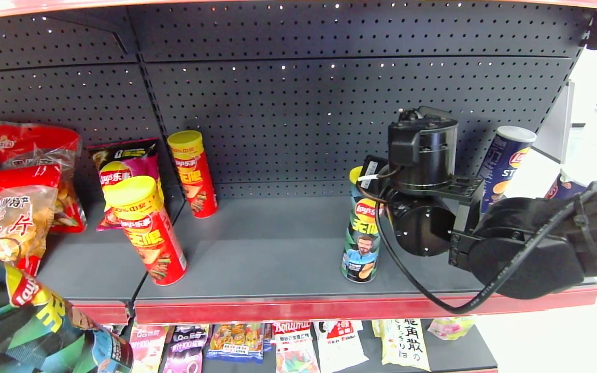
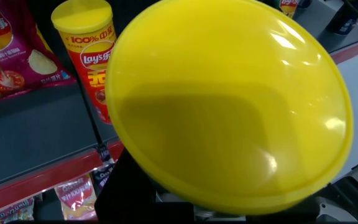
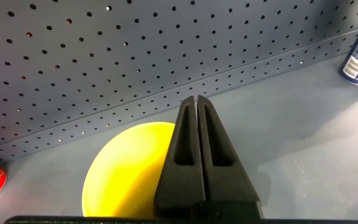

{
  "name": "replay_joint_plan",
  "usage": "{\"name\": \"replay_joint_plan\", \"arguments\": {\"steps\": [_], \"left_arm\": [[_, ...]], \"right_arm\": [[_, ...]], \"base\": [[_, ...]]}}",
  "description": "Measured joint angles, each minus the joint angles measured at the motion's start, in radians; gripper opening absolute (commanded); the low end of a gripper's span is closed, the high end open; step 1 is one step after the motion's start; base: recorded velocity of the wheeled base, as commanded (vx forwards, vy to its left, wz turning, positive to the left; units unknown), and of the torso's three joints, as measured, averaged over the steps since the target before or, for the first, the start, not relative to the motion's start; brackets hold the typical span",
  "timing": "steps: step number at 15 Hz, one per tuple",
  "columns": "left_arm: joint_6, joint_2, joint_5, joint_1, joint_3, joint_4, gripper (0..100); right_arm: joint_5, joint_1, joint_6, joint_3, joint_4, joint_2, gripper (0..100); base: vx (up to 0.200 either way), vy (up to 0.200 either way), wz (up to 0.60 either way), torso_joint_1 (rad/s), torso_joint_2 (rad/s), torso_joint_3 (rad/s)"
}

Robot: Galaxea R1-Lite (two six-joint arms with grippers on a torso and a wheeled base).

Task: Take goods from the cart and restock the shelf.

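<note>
Green chip can (image 1: 361, 239): upright near the front edge of the grey shelf (image 1: 278, 248), directly below the right gripper (image 3: 197, 102). The right fingers (image 3: 185, 143) are clenched flat together, grasping nothing, just above the can's yellow lid (image 3: 123, 174). A blue can (image 1: 503, 158) stands at 2 o'clock from it, by the back panel. A front red can (image 1: 148, 233) stands at 9 o'clock and a rear red can (image 1: 195, 173) at 10 o'clock. The left gripper (image 2: 229, 208) grasps a second green can (image 1: 44, 326) below the shelf's front edge.

Closed gripper (image 3: 197, 102) over a yellow can lid (image 3: 123, 171).
</note>
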Motion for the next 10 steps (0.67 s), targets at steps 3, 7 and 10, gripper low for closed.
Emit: {"name": "replay_joint_plan", "arguments": {"steps": [3, 7, 10], "left_arm": [[0.0, 0.0, 0.0, 0.0, 0.0, 0.0, 0], [0.0, 0.0, 0.0, 0.0, 0.0, 0.0, 0], [0.0, 0.001, 0.0, 0.0, 0.0, 0.0, 0]], "right_arm": [[0.013, 0.0, 0.0, -0.003, 0.0, 0.0, 0], [0.034, -0.001, 0.0, -0.004, 0.0, 0.0, 0], [0.044, -0.002, 0.0, -0.002, 0.0, 0.0, 0]], "base": [[0.0, 0.0, 0.0, 0.0, 0.0, 0.0], [0.0, 0.0, 0.0, 0.0, 0.0, 0.0], [0.0, 0.0, 0.0, 0.0, 0.0, 0.0]]}}
